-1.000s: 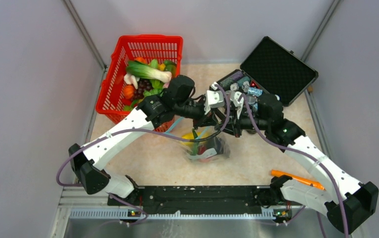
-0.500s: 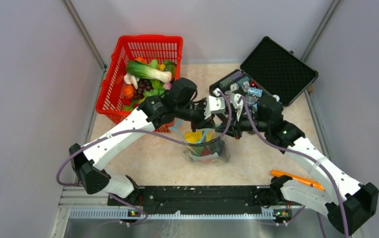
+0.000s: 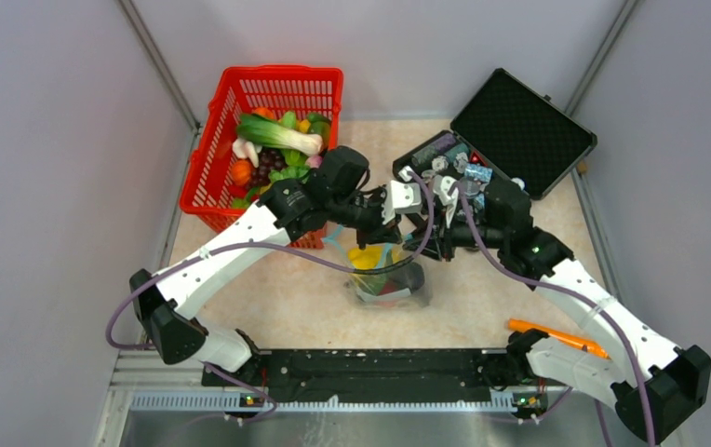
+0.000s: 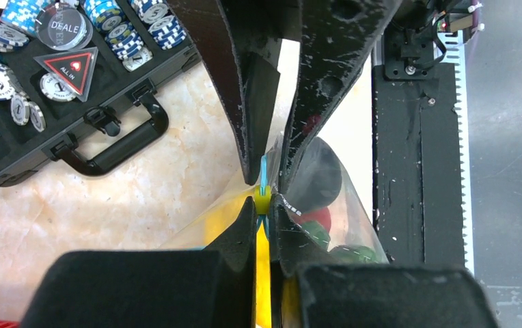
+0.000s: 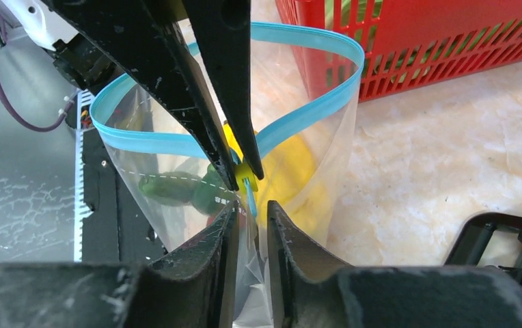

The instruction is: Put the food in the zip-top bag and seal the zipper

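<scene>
The clear zip-top bag point(image 3: 387, 281) stands on the table between both arms, with yellow point(image 5: 292, 164), green point(image 5: 169, 188) and red point(image 4: 320, 219) toy food inside. Its light-blue zipper point(image 5: 299, 113) forms an open loop at the mouth. My left gripper point(image 4: 263, 212) is shut on the zipper's yellow slider point(image 4: 263, 202) at the bag's near corner; it also shows in the top view point(image 3: 391, 240). My right gripper point(image 5: 251, 208) faces it tip to tip. Its jaws are a narrow gap apart and straddle the zipper strip and the bag's clear edge, with light showing on both sides.
A red mesh basket point(image 3: 205, 191) full of toy vegetables stands at the back left, close behind the left arm. An open black case point(image 3: 519, 130) with poker chips point(image 4: 12, 68) lies at the back right. An orange stick tool point(image 3: 556, 335) lies by the right arm's base.
The bag still stands upright in about the same place. Both grippers barely moved and stay tip to tip at the slider.
</scene>
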Robot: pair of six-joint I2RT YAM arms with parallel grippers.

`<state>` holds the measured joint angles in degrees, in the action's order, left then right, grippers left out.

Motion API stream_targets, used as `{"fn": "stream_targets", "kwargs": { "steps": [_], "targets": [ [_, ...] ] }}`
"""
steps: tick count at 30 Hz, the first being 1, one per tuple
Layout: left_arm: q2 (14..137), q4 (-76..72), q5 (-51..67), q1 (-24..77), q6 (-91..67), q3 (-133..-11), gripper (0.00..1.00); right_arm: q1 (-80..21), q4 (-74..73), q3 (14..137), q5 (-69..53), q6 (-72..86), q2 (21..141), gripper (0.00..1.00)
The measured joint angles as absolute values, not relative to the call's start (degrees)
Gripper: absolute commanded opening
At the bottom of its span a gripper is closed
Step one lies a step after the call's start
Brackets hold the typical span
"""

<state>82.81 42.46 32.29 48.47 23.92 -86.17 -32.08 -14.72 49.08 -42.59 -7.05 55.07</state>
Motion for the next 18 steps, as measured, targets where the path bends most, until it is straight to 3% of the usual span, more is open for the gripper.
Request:
{"fn": "stream_targets", "kwargs": {
  "steps": [12,18],
  "targets": [
    [83.92,42.54,33.58,48.42,23.68,-87.46,0.00,-32.08,-12.67,48.71,-43.03,-7.29,54.89,0.22],
    [83.92,42.98,33.63,48.42,23.68,-87.53,0.00,-32.08,-10.57,47.51,-43.83,-6.92,54.70,0.00]
  ]
}}
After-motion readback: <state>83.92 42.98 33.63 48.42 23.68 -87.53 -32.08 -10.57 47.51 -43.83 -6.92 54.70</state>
